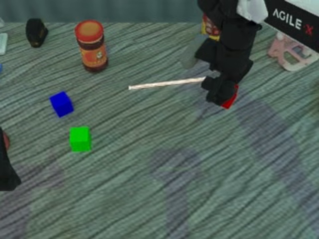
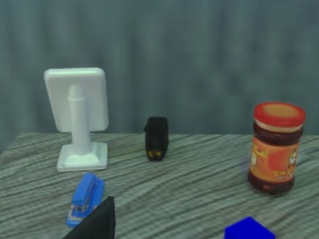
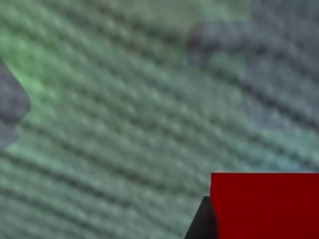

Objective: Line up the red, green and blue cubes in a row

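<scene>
The red cube (image 1: 230, 101) peeks out from under my right gripper (image 1: 222, 94) at the right of the table's middle. In the right wrist view the red cube (image 3: 264, 204) lies flush against one dark finger (image 3: 204, 224), and the gripper is shut on it. At the left of the table sits the blue cube (image 1: 61, 103), with the green cube (image 1: 79, 138) a little nearer the front. The blue cube (image 2: 249, 230) also shows low in the left wrist view. My left gripper (image 1: 6, 172) is parked at the left edge, open and holding nothing.
A red-lidded jar (image 1: 91, 45) stands behind the blue cube. A thin white stick (image 1: 167, 83) lies left of my right gripper. A black object (image 1: 36, 32) and a pink-white item (image 1: 291, 52) sit along the back. A white stand (image 2: 77, 114) and blue stapler (image 2: 84, 199) are far left.
</scene>
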Action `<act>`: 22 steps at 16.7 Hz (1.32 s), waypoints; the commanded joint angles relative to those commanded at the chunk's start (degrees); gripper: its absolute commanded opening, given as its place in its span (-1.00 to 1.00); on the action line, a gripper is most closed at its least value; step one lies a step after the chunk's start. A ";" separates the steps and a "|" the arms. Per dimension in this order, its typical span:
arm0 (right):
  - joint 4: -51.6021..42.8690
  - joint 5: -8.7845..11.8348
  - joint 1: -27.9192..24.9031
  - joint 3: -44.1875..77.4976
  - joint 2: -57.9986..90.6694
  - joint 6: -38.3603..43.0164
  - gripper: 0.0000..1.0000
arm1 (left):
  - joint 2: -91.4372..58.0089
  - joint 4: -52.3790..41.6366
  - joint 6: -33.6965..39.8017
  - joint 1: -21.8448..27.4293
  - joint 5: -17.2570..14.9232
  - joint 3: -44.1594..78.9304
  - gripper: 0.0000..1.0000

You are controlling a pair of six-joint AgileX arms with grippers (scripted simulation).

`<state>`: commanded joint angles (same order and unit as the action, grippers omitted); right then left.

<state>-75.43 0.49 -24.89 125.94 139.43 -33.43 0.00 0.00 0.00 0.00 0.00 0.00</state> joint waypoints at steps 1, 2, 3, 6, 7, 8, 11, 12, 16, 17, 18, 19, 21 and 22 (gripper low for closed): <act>-0.16 0.01 -3.02 -0.17 -0.26 0.00 -1.00 | 0.00 0.00 0.00 0.00 0.00 0.00 1.00; -0.32 0.02 -6.28 -0.40 -0.56 0.01 -1.00 | 0.00 0.00 0.00 0.00 0.00 0.00 1.00; -0.50 0.04 -9.79 -0.66 -0.87 0.00 -1.00 | 0.00 0.00 0.00 0.00 0.00 0.00 1.00; -0.99 0.11 -20.61 -1.40 -1.83 -0.10 -1.00 | 0.00 0.00 0.00 0.00 0.00 0.00 1.00; -1.07 0.11 -23.70 -1.65 -2.22 -0.11 -1.00 | 0.00 0.00 0.00 0.00 0.00 0.00 1.00; -1.09 0.10 -26.30 -1.88 -2.63 -0.12 -1.00 | 0.00 0.00 0.00 0.00 0.00 0.00 1.00; -1.02 0.02 -30.50 -2.38 -3.55 -0.11 -1.00 | 0.00 0.00 0.00 0.00 0.00 0.00 1.00; -1.01 0.02 -30.68 -2.40 -3.59 -0.11 -1.00 | 0.00 0.00 0.00 0.00 0.00 0.00 1.00; -0.84 0.09 -30.56 -2.43 -3.33 -0.01 -1.00 | 0.00 0.00 0.00 0.00 0.00 0.00 1.00; -0.05 0.09 -30.61 -3.20 -3.31 -0.05 -1.00 | 0.00 0.00 0.00 0.00 0.00 0.00 1.00; 1.33 0.08 -30.60 -4.54 -3.21 -0.03 -1.00 | 0.00 0.00 0.00 0.00 0.00 0.00 1.00; 3.26 0.06 -30.55 -6.23 -3.03 0.05 -1.00 | 0.00 0.00 0.00 0.00 0.00 0.00 1.00; 8.21 0.05 -30.57 -10.14 -2.54 0.09 -1.00 | 0.00 0.00 0.00 0.00 0.00 0.00 1.00; 10.44 0.04 -30.61 -12.13 -2.29 0.07 -1.00 | 0.00 0.00 0.00 0.00 0.00 0.00 1.00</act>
<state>-64.99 0.53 -55.50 113.82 137.15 -33.36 0.00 0.00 0.00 0.00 0.00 0.00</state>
